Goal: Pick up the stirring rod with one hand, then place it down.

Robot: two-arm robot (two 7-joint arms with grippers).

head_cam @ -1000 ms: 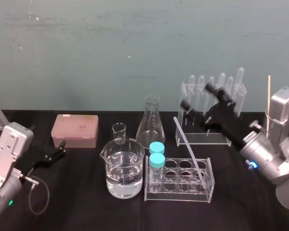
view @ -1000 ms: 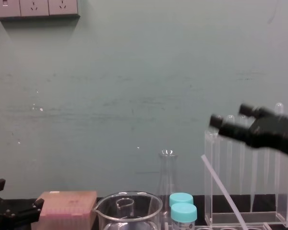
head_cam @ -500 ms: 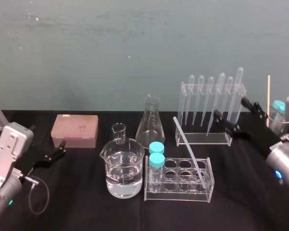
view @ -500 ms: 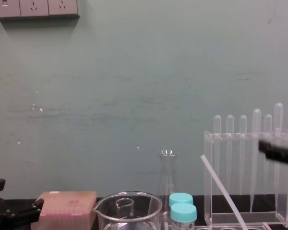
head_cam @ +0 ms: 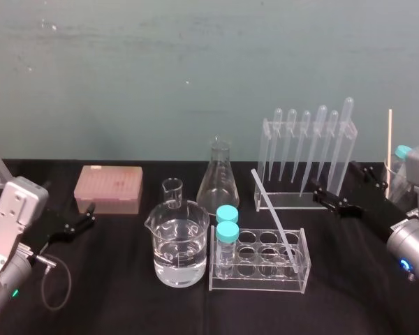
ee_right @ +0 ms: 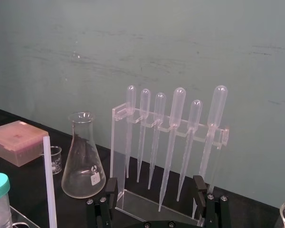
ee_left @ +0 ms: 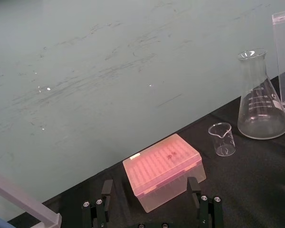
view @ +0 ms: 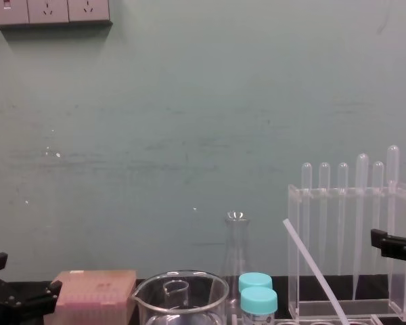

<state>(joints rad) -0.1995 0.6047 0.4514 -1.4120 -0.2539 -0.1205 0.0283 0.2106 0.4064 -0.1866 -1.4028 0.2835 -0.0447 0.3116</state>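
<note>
My black right end effector (head_cam: 355,190) spread wide and empty beside the clear stand of six pipettes (head_cam: 304,150), bare black counter (head_cam: 349,293) in front — one translucent-white stirring rod (head_cam: 274,218) leaning in the clear tube rack (head_cam: 258,283), two teal-capped tubes (head_cam: 228,225), left end effector (head_cam: 84,216) parted, empty, at counter's left.

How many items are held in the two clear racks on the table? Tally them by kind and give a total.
Pipettes: 6
Teal-capped tubes: 2
Stirring rod: 1
Total: 9
</note>
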